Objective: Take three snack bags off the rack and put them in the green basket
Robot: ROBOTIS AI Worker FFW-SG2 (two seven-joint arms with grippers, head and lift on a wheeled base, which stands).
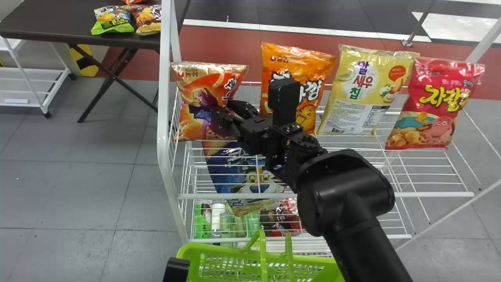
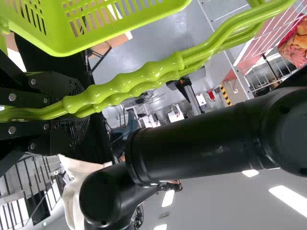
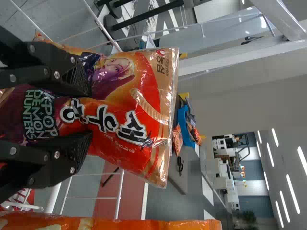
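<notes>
My right gripper [image 1: 231, 112] is at the red-orange snack bag [image 1: 190, 92] on the left end of the white rack's [image 1: 163, 117] top shelf. In the right wrist view my right gripper [image 3: 89, 111] is partly open and closing, its two fingers over the face of that bag [image 3: 139, 96]. Farther right on the shelf stand an orange bag [image 1: 299, 62], a yellow bag [image 1: 362, 86] and a red bag [image 1: 438, 102]. A black part of my left gripper [image 1: 176, 270] shows beside the green basket [image 1: 219, 250]; my left gripper [image 2: 74, 111] is shut on the basket's handles [image 2: 139, 76].
Below, a blue bag with a tiger face [image 1: 231, 176] leans in the rack, above bottles and packets on a lower level [image 1: 217, 219]. A dark table [image 1: 51, 19] with more snack bags [image 1: 113, 21] stands at the far left. Rack posts flank the shelf.
</notes>
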